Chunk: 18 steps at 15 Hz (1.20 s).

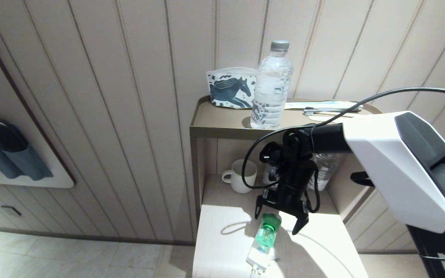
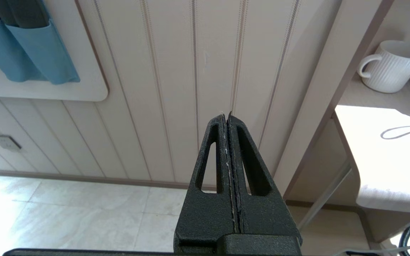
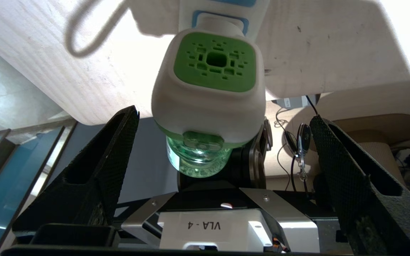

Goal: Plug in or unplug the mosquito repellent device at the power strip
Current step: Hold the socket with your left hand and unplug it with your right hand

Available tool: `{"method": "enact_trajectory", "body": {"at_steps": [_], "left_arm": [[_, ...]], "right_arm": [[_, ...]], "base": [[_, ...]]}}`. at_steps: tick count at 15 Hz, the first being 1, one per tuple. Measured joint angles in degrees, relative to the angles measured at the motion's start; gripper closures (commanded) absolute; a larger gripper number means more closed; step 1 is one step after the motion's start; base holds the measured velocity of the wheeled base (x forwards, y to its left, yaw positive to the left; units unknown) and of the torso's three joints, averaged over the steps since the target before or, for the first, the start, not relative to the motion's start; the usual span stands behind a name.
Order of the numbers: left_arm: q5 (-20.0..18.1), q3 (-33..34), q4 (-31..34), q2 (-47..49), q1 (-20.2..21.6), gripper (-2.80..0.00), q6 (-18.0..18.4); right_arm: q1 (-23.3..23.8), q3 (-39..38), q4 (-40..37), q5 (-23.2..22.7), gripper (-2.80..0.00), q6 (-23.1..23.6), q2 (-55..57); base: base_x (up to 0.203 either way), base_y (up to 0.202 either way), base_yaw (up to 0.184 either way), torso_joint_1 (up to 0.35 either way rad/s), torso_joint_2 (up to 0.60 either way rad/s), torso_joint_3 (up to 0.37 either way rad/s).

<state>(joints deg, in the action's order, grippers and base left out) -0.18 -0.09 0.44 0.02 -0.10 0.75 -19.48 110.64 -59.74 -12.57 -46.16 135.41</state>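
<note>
Green-topped white plug-in repellent device (image 1: 267, 233) is seated in the white power strip (image 1: 257, 261), straddled untouched by the wide-open right claw (image 1: 283, 222); closing is judged next.

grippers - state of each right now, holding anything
Left tool: closed, empty, parked away from the shelf.
Right tool: open around the mosquito repellent device, not gripping it.
</note>
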Motion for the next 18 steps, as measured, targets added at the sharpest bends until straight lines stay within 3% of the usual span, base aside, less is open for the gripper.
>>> {"method": "enact_trajectory", "body": {"at_steps": [9,18], "left_arm": [[0.0,0.0,0.0,0.0,0.0,0.0,0.0],[0.0,0.0,0.0,0.0,0.0,0.0,0.0]], "right_arm": [[2.3,-8.9,-0.4,0.3,-2.8,0.0,-5.0],[-1.5,-5.2,-0.7,0.3,-2.8,0.0,-5.6]], "base": [[0.0,0.0,0.0,0.0,0.0,0.0],[0.0,0.0,0.0,0.0,0.0,0.0]]}}
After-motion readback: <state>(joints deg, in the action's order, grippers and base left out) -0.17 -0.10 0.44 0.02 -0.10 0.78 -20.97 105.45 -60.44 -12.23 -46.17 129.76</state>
